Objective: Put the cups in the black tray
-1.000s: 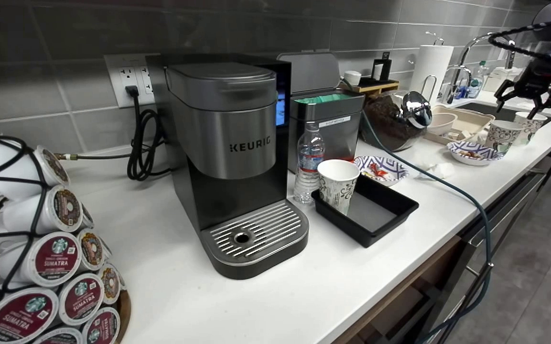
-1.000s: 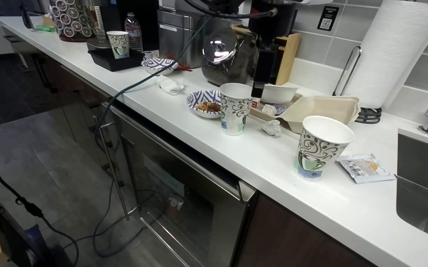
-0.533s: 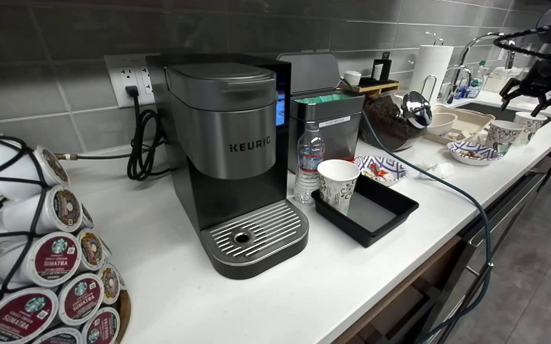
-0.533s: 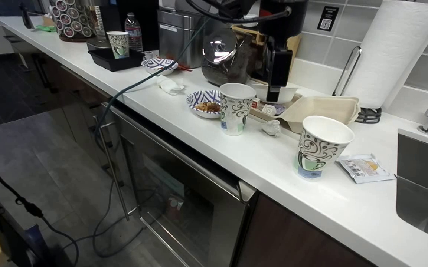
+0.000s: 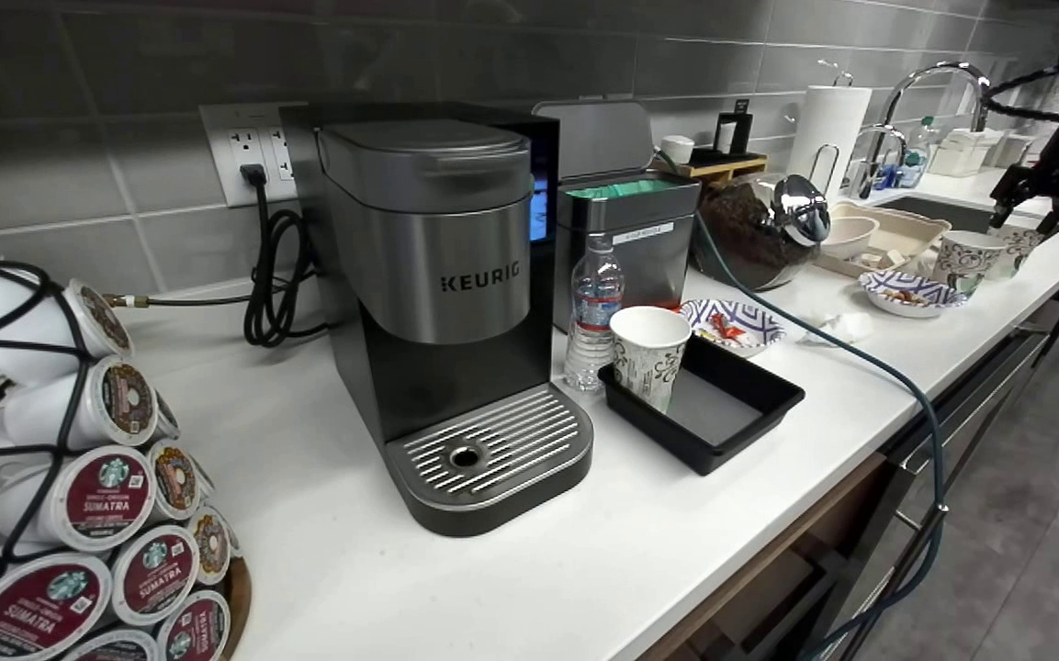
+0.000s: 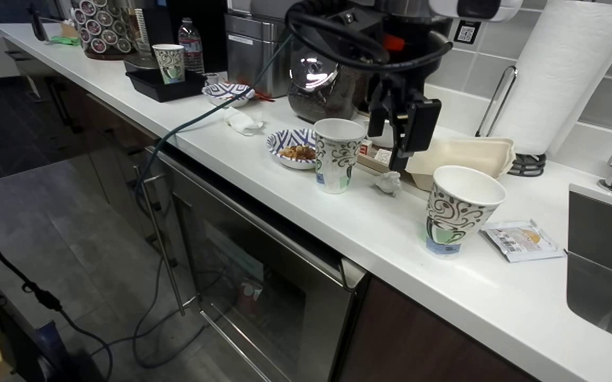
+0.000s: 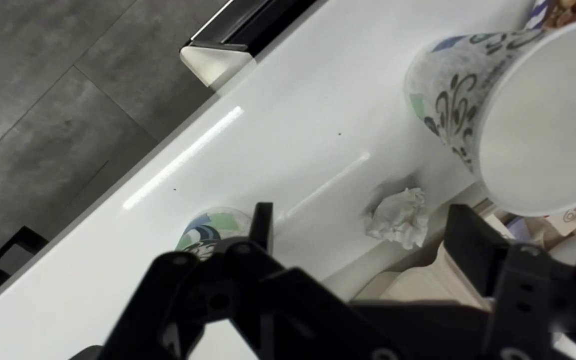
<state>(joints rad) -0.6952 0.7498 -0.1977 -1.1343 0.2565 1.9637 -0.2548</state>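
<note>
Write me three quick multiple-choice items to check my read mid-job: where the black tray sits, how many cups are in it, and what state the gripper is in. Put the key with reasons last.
1. Where is the black tray relative to the coffee machine?
A) on top of it
B) beside it
C) underneath it

2. How many cups show inside the tray?
A) one
B) two
C) three

3. What is the gripper doing?
A) shut on a cup
B) shut on nothing
C) standing open

1: B, since an exterior view shows tray and machine side by side.
2: A, since both exterior views show a single cup within the rim.
3: C, since the wrist view shows a wide gap between the fingers.
</note>
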